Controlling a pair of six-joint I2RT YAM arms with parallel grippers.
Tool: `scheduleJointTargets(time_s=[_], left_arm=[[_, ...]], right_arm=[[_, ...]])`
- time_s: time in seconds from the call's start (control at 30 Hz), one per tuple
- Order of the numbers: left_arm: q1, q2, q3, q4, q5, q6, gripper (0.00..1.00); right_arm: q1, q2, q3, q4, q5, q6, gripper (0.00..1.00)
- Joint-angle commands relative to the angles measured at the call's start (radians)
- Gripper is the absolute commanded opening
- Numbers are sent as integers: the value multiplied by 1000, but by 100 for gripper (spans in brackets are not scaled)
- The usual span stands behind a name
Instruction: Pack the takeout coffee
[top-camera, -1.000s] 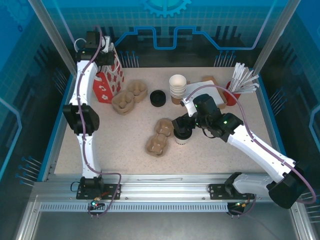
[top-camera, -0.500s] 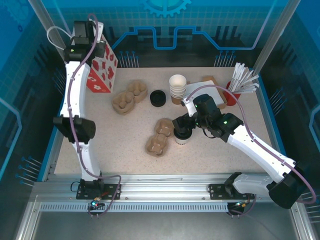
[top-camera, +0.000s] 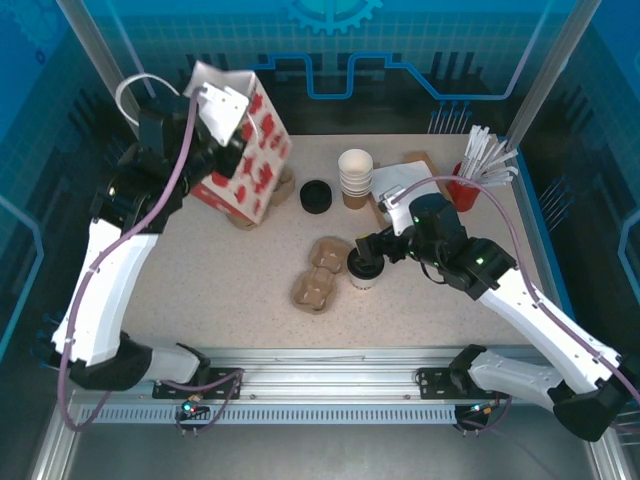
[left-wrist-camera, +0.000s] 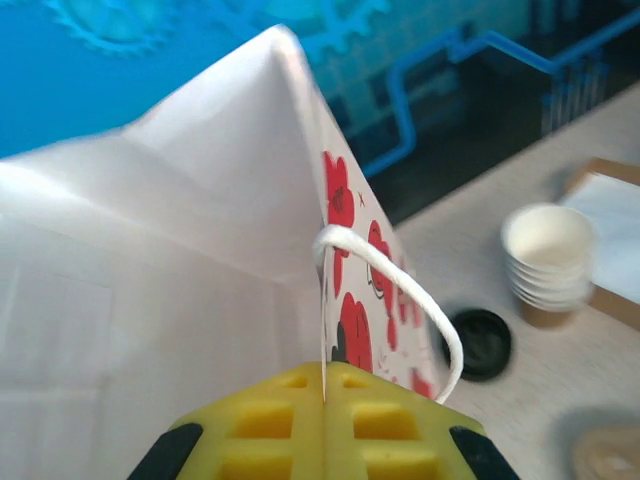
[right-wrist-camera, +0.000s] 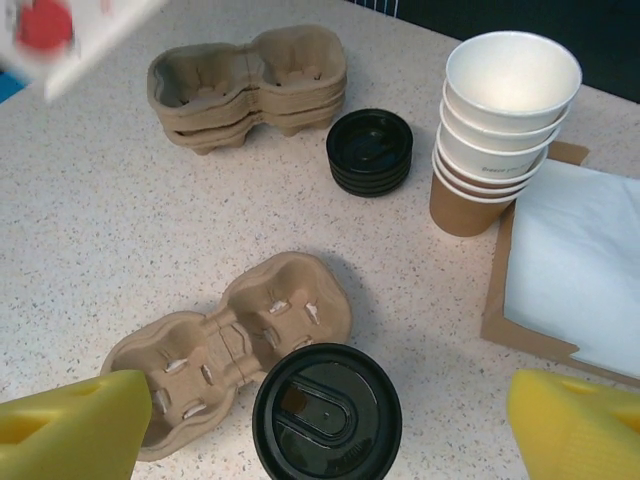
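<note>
Setting: speckled tabletop (top-camera: 200, 295) in a blue-walled cell.
Left gripper (left-wrist-camera: 323, 400): upper left, fingers pinched tight on the rim of the red-printed white bag (top-camera: 252, 140).
Takeout coffee (top-camera: 364, 268): upright at centre, beside the cardboard carrier (top-camera: 318, 278).
Right gripper (right-wrist-camera: 322, 435): fingers spread wide, held above the coffee, apart from its lid.

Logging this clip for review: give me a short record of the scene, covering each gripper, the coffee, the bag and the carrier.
left gripper: shut on the rim of the paper bag, which is raised and tilted
right gripper: open, both fingers above the coffee cup, not touching it
coffee cup: upright, lidded
cup carrier: empty, right beside the coffee cup
packing: not yet done
</note>
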Motion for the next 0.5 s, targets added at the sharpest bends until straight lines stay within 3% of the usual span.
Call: scheduleJointTargets(time_s=[0.0, 0.27, 0.47], left_arm=[[-36, -75, -96, -25, 69, -45, 0], [-76, -116, -240, -69, 98, -54, 0], [-79, -125, -388, 6, 141, -65, 0]], right_arm=[[-6, -44, -29, -27, 20, -18, 94], [-14, -103, -70, -38, 17, -7, 94], [-15, -111, -88, -37, 14, 6, 94]])
